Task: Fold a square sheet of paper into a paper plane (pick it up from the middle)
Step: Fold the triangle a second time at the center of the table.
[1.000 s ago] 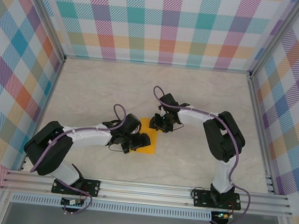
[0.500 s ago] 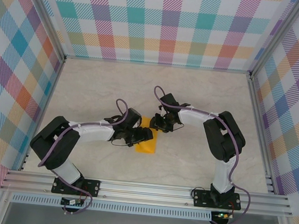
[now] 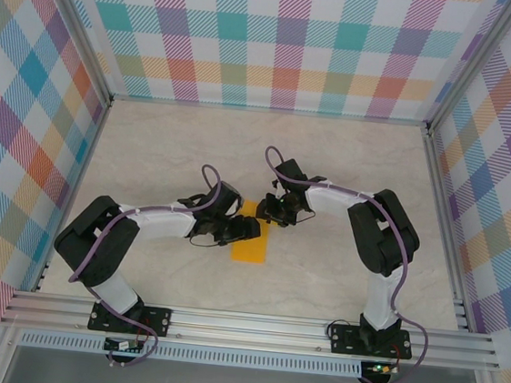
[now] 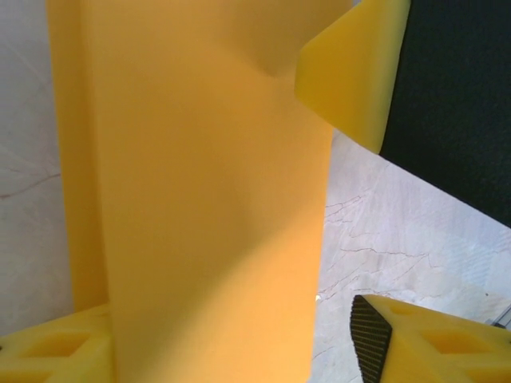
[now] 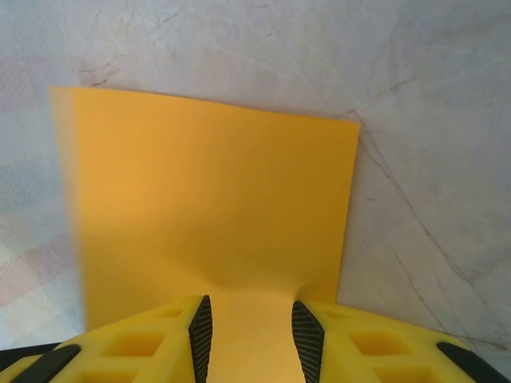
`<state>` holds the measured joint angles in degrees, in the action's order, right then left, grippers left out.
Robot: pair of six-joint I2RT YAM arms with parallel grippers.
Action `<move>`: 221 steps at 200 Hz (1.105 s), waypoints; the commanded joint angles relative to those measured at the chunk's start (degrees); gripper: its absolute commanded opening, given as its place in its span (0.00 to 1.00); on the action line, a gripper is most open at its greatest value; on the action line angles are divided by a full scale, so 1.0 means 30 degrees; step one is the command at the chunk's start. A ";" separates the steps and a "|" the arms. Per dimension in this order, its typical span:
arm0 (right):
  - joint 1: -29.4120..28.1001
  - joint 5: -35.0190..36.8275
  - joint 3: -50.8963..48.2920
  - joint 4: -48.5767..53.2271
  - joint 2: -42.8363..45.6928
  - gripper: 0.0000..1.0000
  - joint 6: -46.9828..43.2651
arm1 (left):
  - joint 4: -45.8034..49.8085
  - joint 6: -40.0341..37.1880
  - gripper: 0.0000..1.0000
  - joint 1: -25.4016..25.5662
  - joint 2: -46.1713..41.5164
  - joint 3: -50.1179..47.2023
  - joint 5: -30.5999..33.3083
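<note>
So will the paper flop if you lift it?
Probably floppy: the paper bends in a soft curve up close. Likely very light, since it looks thin where it lies on the table. It may slide easily, as the table looks smooth.

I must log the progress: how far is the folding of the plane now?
Done: the paper lies as a narrow strip, seemingly folded once. In hand: the right gripper straddles its far end, jaws partly open; the left gripper hangs open over its middle. Left: nose and wing folds; no dart shape yet.
</note>
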<state>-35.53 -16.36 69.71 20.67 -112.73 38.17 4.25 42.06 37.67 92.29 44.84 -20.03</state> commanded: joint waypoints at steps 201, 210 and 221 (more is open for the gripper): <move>0.0007 -0.0057 -0.0527 0.1070 -0.1888 0.36 -0.0022 | -0.4521 0.1068 0.46 0.0039 -0.2182 -0.2132 -0.2248; 0.0076 -0.0556 -0.0558 0.0910 -0.1546 0.36 -0.0148 | -0.4855 0.1187 0.46 0.0041 -0.1843 -0.2018 -0.2093; 0.0203 -0.1168 -0.0586 0.0727 -0.1106 0.35 -0.0290 | -0.5181 0.1326 0.46 0.0041 -0.1397 -0.1916 -0.1955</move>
<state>-34.72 -18.72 70.35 21.34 -113.21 38.50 -7.33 44.82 37.74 85.62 37.06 -25.71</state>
